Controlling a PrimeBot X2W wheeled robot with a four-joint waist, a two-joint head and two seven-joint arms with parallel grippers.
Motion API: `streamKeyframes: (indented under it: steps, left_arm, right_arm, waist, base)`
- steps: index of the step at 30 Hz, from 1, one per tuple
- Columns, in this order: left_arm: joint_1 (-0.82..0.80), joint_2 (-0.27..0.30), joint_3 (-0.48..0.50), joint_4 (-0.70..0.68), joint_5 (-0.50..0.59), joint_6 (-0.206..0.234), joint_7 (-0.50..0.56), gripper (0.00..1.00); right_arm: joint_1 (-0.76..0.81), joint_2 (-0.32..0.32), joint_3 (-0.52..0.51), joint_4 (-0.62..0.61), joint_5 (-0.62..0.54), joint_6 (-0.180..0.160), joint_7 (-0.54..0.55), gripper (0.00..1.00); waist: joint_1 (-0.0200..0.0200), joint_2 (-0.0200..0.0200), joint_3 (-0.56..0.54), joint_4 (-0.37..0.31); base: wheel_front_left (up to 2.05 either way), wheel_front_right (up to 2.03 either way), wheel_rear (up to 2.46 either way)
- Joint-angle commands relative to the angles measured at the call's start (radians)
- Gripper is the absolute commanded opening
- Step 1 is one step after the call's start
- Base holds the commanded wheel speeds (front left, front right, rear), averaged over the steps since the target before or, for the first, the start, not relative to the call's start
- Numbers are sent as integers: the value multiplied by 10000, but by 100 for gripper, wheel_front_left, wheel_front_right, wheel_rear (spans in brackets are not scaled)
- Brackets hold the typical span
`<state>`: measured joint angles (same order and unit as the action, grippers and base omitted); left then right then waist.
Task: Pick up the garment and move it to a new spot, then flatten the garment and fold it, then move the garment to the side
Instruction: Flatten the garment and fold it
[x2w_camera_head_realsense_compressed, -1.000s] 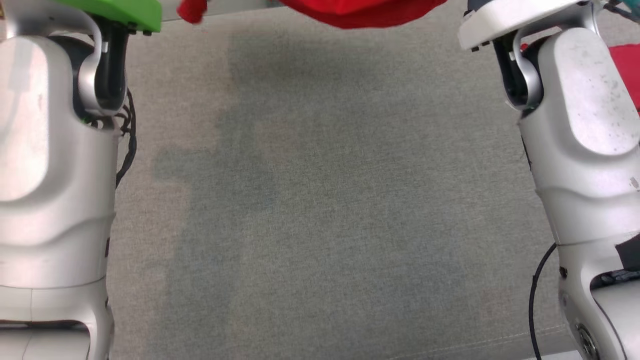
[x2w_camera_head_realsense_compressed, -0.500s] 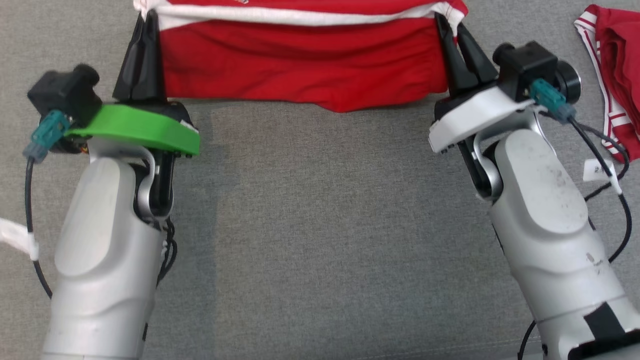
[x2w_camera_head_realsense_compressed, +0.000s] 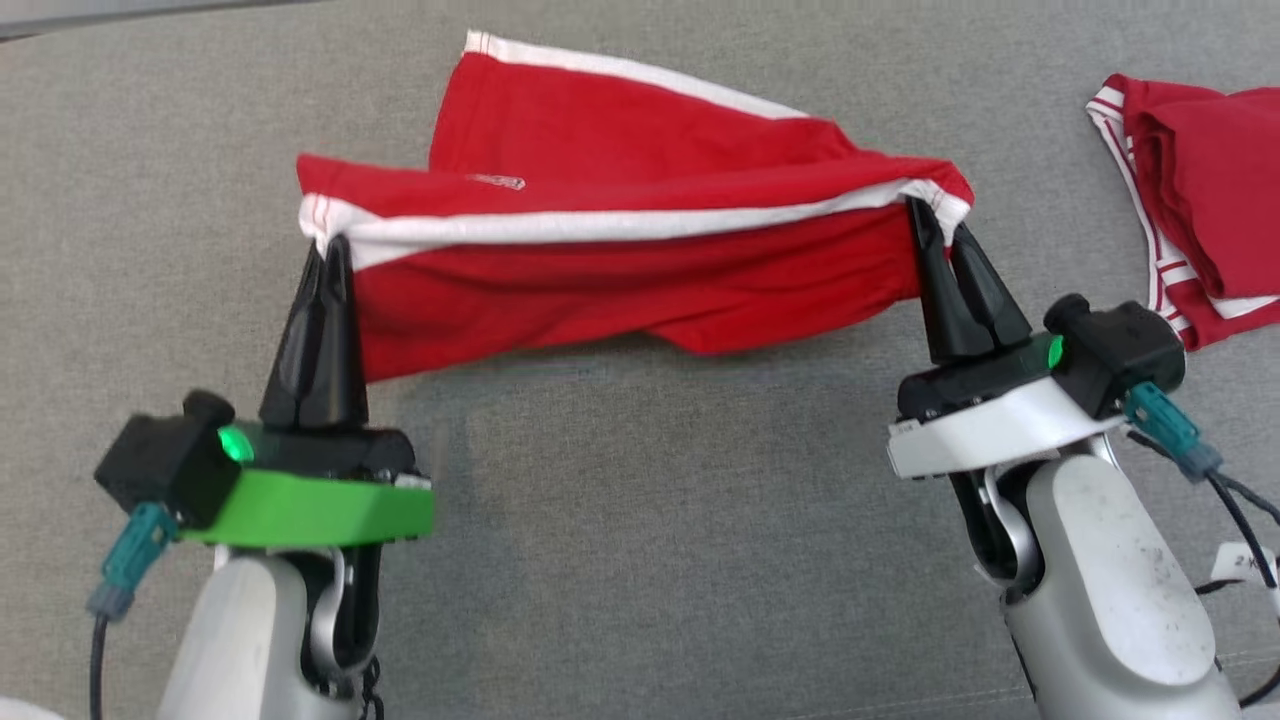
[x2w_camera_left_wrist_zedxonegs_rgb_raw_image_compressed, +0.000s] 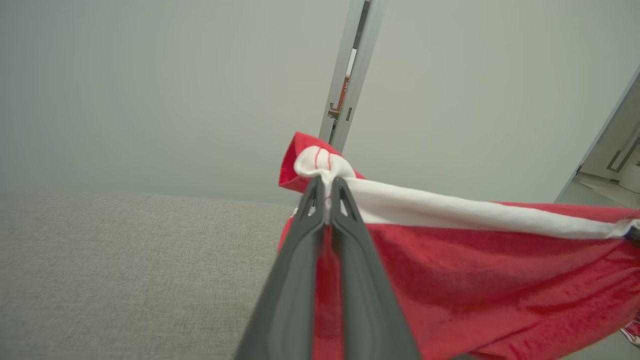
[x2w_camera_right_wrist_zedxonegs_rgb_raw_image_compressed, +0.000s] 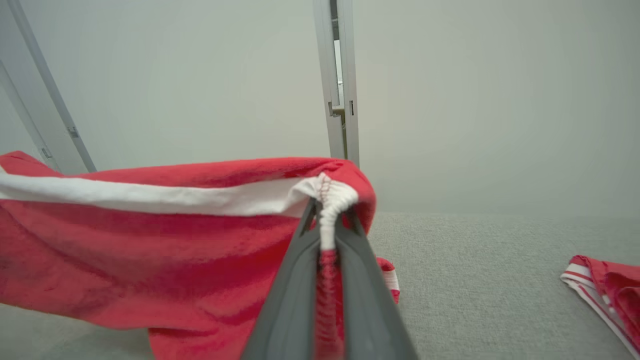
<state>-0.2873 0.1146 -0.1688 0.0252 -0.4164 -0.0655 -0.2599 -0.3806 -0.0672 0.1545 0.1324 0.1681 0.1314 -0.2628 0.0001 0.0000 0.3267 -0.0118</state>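
The garment (x2w_camera_head_realsense_compressed: 620, 270) is a pair of red shorts with a white waistband, stretched between my two grippers above the grey cloth surface. My left gripper (x2w_camera_head_realsense_compressed: 330, 250) is shut on the waistband's left corner; the white band bunches above its tips in the left wrist view, garment (x2w_camera_left_wrist_zedxonegs_rgb_raw_image_compressed: 475, 260), gripper (x2w_camera_left_wrist_zedxonegs_rgb_raw_image_compressed: 327, 187). My right gripper (x2w_camera_head_realsense_compressed: 935, 225) is shut on the waistband's right corner, with the garment (x2w_camera_right_wrist_zedxonegs_rgb_raw_image_compressed: 150, 240) hanging to the left of the gripper (x2w_camera_right_wrist_zedxonegs_rgb_raw_image_compressed: 330, 210). One leg with a white hem trails onto the surface behind.
A second red garment with white stripes (x2w_camera_head_realsense_compressed: 1200, 210) lies folded at the far right of the grey cloth surface (x2w_camera_head_realsense_compressed: 650, 520), also lying low right in the right wrist view as a red garment (x2w_camera_right_wrist_zedxonegs_rgb_raw_image_compressed: 605, 285). A pale wall with a metal frame post (x2w_camera_right_wrist_zedxonegs_rgb_raw_image_compressed: 337, 80) stands beyond.
Both grippers have come down, and they and the whole garment now sit lower in the head view. Both grippers stay shut on the waistband corners, the shorts still spread between them.
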Motion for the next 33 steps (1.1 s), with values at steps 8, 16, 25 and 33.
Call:
streamKeyframes:
  steps: [8,16,25,33]
  left_arm:
    - [2746,251,-230,-2702,157,658,817,0]
    - [3447,365,-249,-2802,-74,877,1358,0]
    - [1685,271,-363,-512,-205,453,1224,0]
    - [-548,136,-499,1860,-125,141,1044,0]
  right_arm:
    - [2288,-171,-371,-1522,48,-17,-23,0]
    - [3433,-84,-358,-1787,291,-17,392,0]
    - [2204,46,-239,230,549,-17,197,0]
    - [831,103,-369,1680,527,-17,50,0]
  waist:
    - [-1,0,-1206,-218]
    - [-1,0,-947,-505]
    - [-1,0,-160,-723]
    - [-1,0,366,-783]
  base:
    - [0,0,0]
    - [0,0,0]
    - [0,0,0]
    - [0,0,0]
